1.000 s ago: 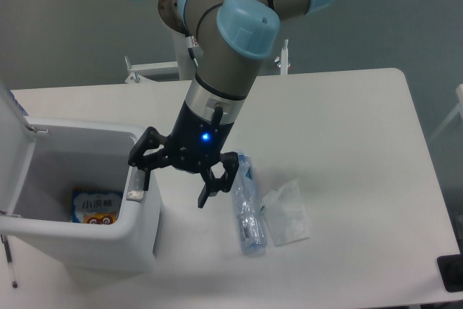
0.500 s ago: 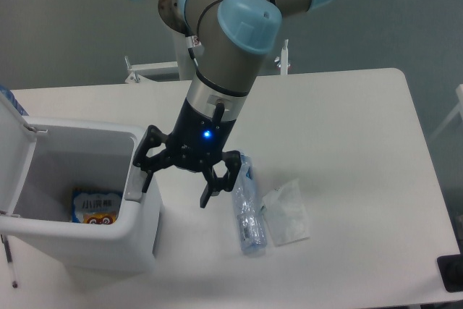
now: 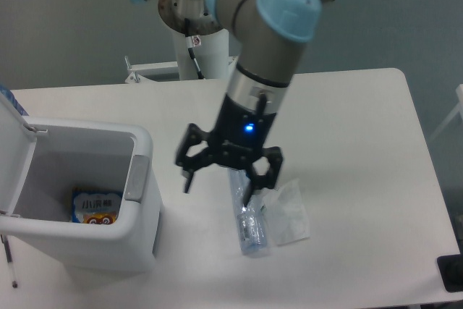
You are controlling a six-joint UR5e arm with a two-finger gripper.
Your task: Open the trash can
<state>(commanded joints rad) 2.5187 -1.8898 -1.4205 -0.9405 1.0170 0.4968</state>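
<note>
Right of the trash can (image 3: 87, 240), whose lid (image 3: 13, 157) stands open leftward, mouth upward, the gripper (image 3: 217, 184) hangs with fingers (image 3: 187, 179) spread.

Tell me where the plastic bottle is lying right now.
The plastic bottle lies on the white table, under the open gripper, between the trash can and a clear wrapper.

A white table (image 3: 347, 113) fills most of the view. On it lies a clear plastic bottle (image 3: 248, 221), crushed-looking, with its length running toward the front edge. Just beside it on the right, touching or nearly so, sits a crumpled clear plastic bag (image 3: 289, 213). A dark object (image 3: 451, 273) pokes in at the table's front right corner. A colourful snack packet (image 3: 96, 206) lies farther left.
</note>
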